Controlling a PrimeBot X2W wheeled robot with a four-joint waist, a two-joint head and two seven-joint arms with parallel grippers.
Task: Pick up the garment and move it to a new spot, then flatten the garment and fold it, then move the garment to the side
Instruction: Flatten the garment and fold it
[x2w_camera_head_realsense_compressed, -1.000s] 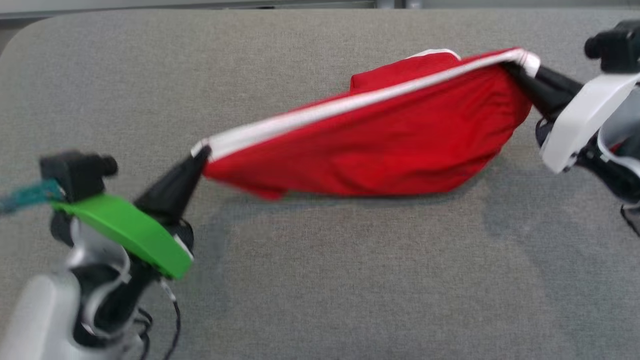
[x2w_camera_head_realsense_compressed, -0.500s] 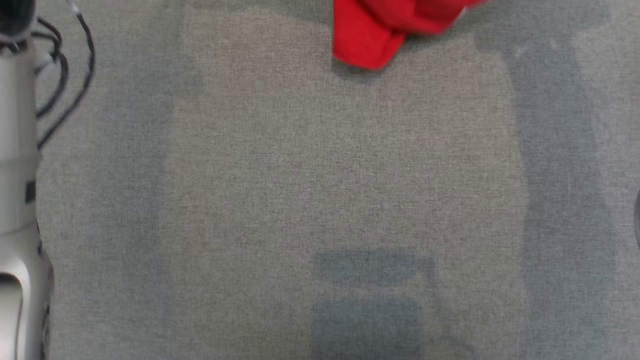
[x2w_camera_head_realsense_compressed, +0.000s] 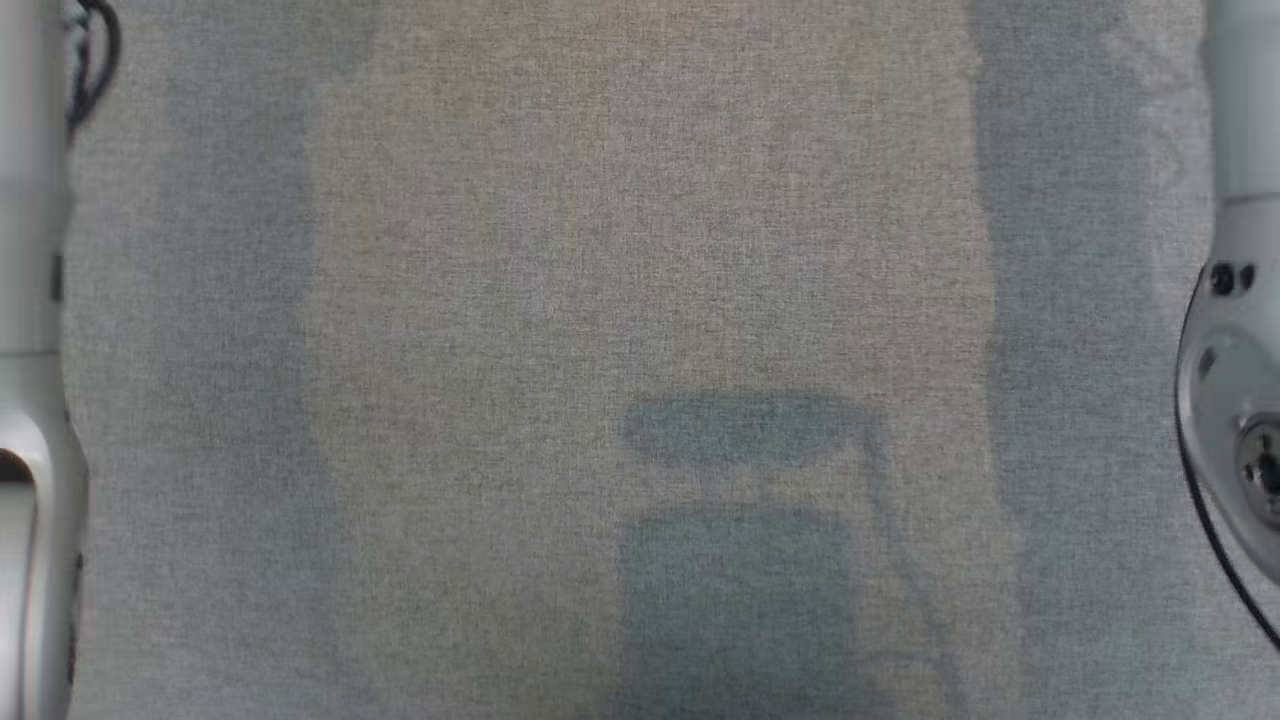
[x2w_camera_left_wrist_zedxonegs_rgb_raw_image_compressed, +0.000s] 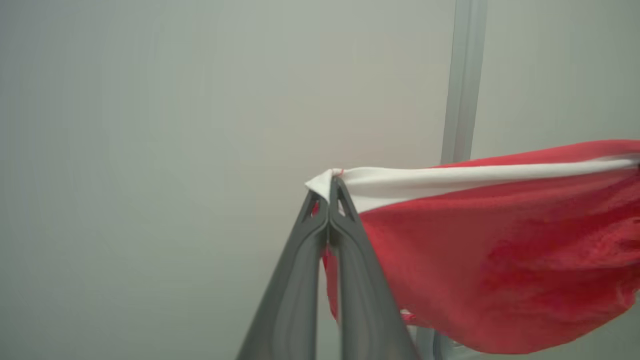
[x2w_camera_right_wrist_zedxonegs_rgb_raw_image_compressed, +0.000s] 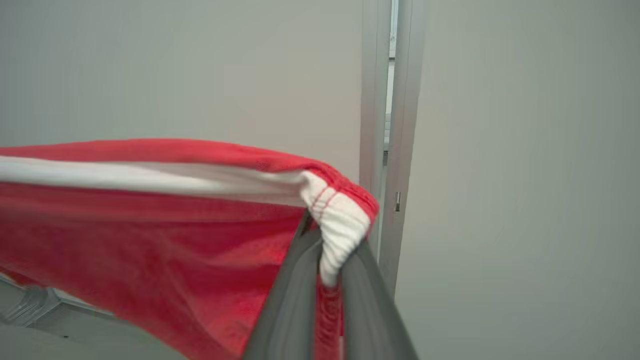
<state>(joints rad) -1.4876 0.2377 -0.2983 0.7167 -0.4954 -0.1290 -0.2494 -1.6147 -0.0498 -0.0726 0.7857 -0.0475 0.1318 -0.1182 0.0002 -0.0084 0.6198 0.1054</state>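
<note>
The garment (x2w_camera_left_wrist_zedxonegs_rgb_raw_image_compressed: 490, 250) is red cloth with a white band, lifted in the air and stretched between both grippers. In the left wrist view my left gripper (x2w_camera_left_wrist_zedxonegs_rgb_raw_image_compressed: 330, 192) is shut on the garment's white-banded corner, with the cloth hanging away to the right. In the right wrist view my right gripper (x2w_camera_right_wrist_zedxonegs_rgb_raw_image_compressed: 325, 250) is shut on the garment's (x2w_camera_right_wrist_zedxonegs_rgb_raw_image_compressed: 150, 235) other white-banded corner, the cloth sagging to the left. The head view has my pale left forearm (x2w_camera_head_realsense_compressed: 30, 400) and right forearm (x2w_camera_head_realsense_compressed: 1235, 400) at its side edges.
Below lies the grey fabric tabletop (x2w_camera_head_realsense_compressed: 640, 250), crossed by shadows of my arms and head. Behind the garment stand a pale wall and a vertical metal frame post (x2w_camera_right_wrist_zedxonegs_rgb_raw_image_compressed: 390, 125), which is also in the left wrist view (x2w_camera_left_wrist_zedxonegs_rgb_raw_image_compressed: 462, 80).
The head camera has tilted down, so the garment and both grippers have left its picture; only the forearms and bare tabletop remain there. Both grippers remain shut on the garment.
</note>
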